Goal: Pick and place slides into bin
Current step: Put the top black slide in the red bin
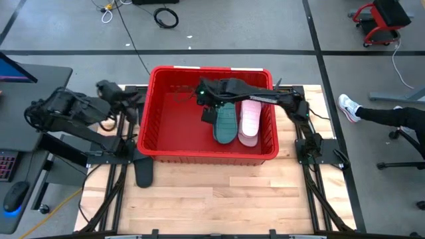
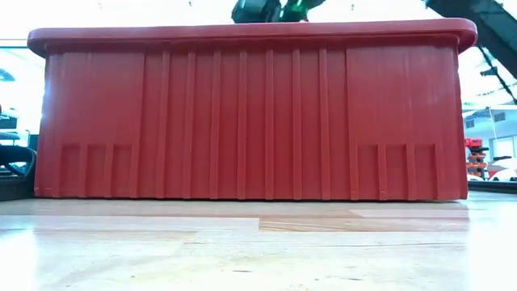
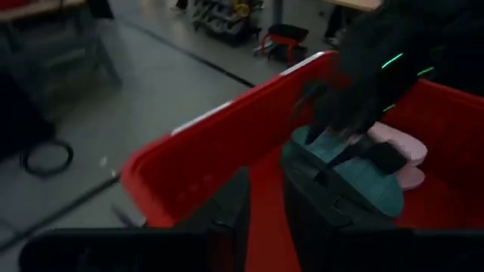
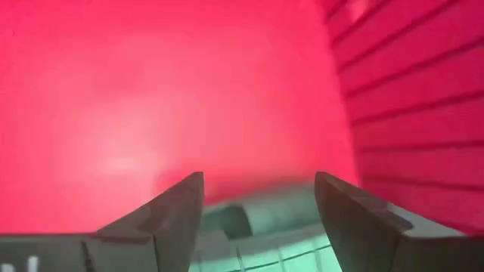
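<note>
The red bin [image 1: 154, 113] stands mid-table; it fills the low view [image 2: 250, 113]. Inside it a teal slide [image 1: 226, 125] and a pale pink slide [image 1: 250, 123] lie side by side on the floor. My right gripper [image 4: 257, 204] reaches into the bin from the table's right side. It is open, its fingers apart just above the teal slide's far end [image 4: 265, 242]. A black slide [image 1: 143, 171] lies on the table outside the bin's near left corner. My left gripper [image 3: 265, 219] waits open, left of the bin.
The bin's walls [image 4: 408, 98] stand close on one side of my right gripper. The bin floor left of the teal slide is bare red plastic [image 1: 176, 123]. Wooden tabletop [image 1: 219, 199] lies in front of the bin. A person's legs [image 1: 378, 114] show at the right.
</note>
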